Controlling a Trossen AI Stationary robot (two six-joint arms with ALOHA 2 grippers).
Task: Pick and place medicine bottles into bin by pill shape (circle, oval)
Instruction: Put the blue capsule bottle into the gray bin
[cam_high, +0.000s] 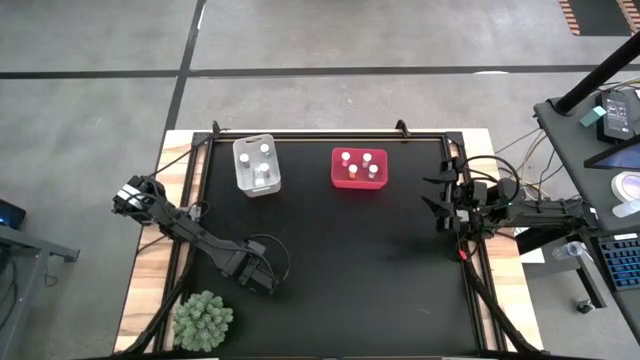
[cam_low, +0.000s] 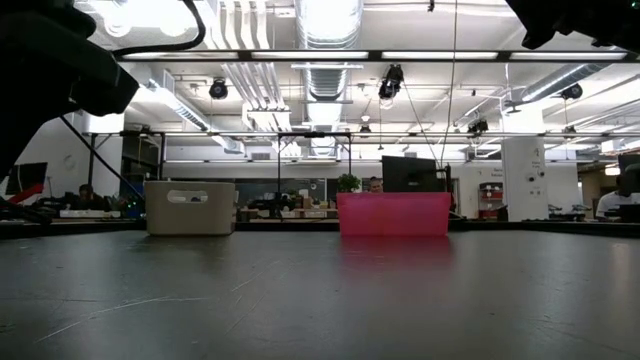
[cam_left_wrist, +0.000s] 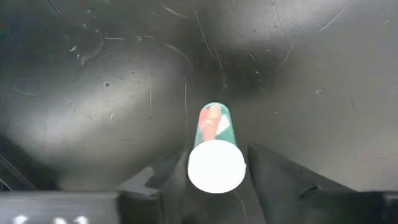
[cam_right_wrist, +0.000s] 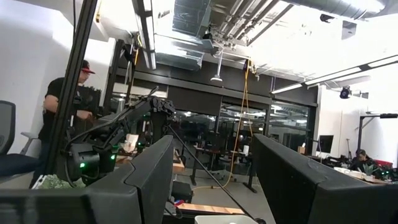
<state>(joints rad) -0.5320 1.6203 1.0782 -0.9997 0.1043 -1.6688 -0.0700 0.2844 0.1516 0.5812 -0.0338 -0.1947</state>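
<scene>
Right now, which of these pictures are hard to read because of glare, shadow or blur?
Low view: ceiling lights glare; clear bin and red bin reflect in the table. Left wrist view: bottle cap blown white between blurred dark fingers. Right wrist view: fingers silhouetted against bright ceiling.

Even, bright light is cast from ceiling strip lamps (cam_low: 330, 55), which are blown out. Soft glare patches are spread over the scratched black table (cam_left_wrist: 93, 93). The near white cap (cam_left_wrist: 216, 165) is overexposed and blurred.
</scene>
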